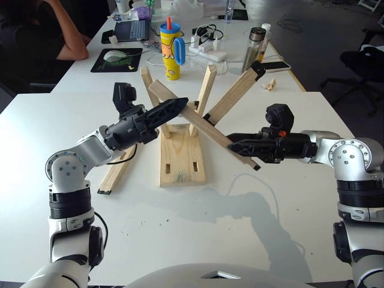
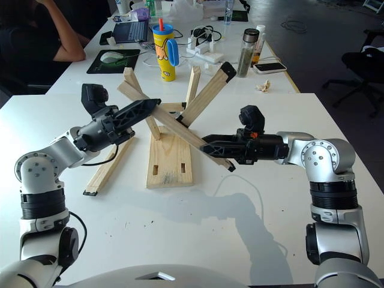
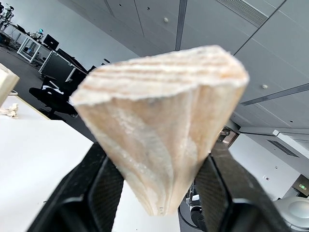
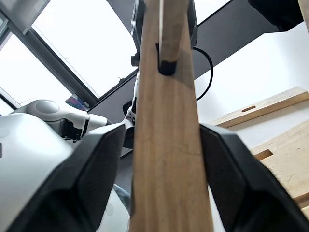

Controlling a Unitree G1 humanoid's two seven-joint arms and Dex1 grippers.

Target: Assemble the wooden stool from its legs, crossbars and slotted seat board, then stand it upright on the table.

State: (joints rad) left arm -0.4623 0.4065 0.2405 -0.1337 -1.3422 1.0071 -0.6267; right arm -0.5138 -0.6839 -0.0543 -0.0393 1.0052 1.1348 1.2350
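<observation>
The slotted seat board (image 1: pixel 180 161) lies flat in the middle of the white table. Above it a wooden leg with a crossbar joined to it is held tilted; two other legs stand in the board. My left gripper (image 1: pixel 177 107) is shut on the upper part of the long diagonal leg (image 1: pixel 207 127), whose wood (image 3: pixel 159 130) sits between the black fingers (image 3: pixel 91 193). My right gripper (image 1: pixel 234 145) is shut on the same leg (image 4: pixel 166 145) near its black-capped lower end (image 1: pixel 257 166). A further wooden piece (image 1: pixel 117 173) lies on the table left of the board.
Behind the legs stand a yellow cup (image 1: pixel 171 51) and a metal bottle (image 1: pixel 255 48), with a mouse pad (image 1: pixel 117 59), cables and a phone (image 1: pixel 276 65). A person sits at the far left. Bare table lies in front of the board.
</observation>
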